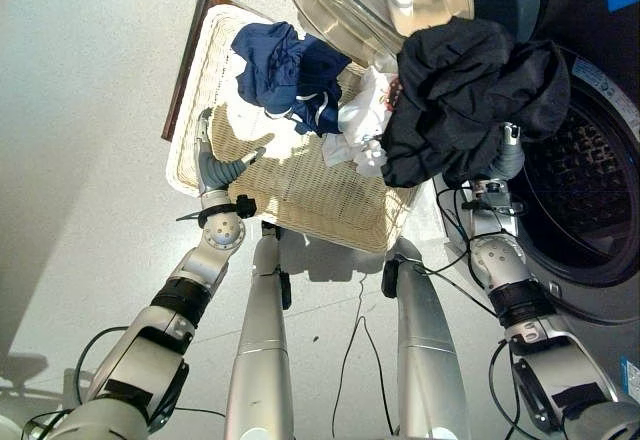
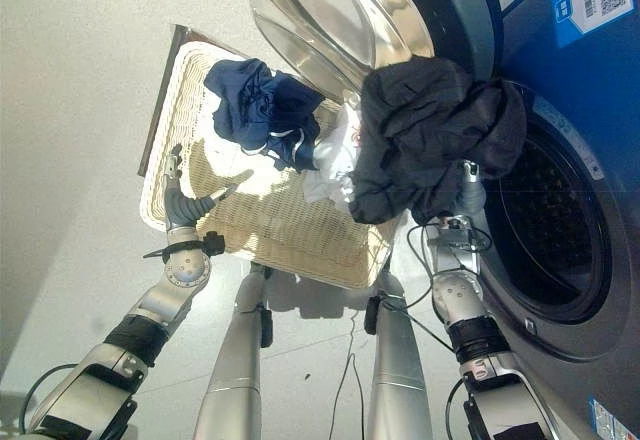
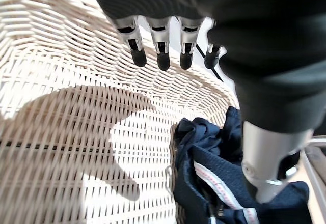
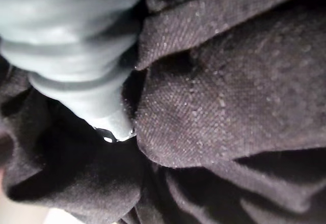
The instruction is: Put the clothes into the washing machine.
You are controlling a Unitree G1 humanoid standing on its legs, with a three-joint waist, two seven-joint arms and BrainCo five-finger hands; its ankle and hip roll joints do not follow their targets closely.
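A black garment (image 1: pixel 470 90) hangs bunched over my right hand (image 1: pixel 508 158), raised between the wicker basket (image 1: pixel 186 140) and the washing machine's round drum opening (image 1: pixel 585 190). Dark cloth (image 4: pixel 229 107) lies all around that hand in the right wrist view. Inside the basket, a dark blue garment (image 1: pixel 285 70) with white trim lies at the far end, and a white garment (image 1: pixel 362 120) sits beside it, partly under the black one. My left hand (image 1: pixel 215 165) hovers open over the basket's bare near corner, its fingers (image 3: pixel 163 56) straight and apart from the blue garment (image 3: pixel 214 173).
The washer's glass door (image 1: pixel 380 0) stands swung open above the basket's far end. A dark flat board (image 1: pixel 185 65) pokes out under the basket's left side. Pale floor spreads to the left of the basket.
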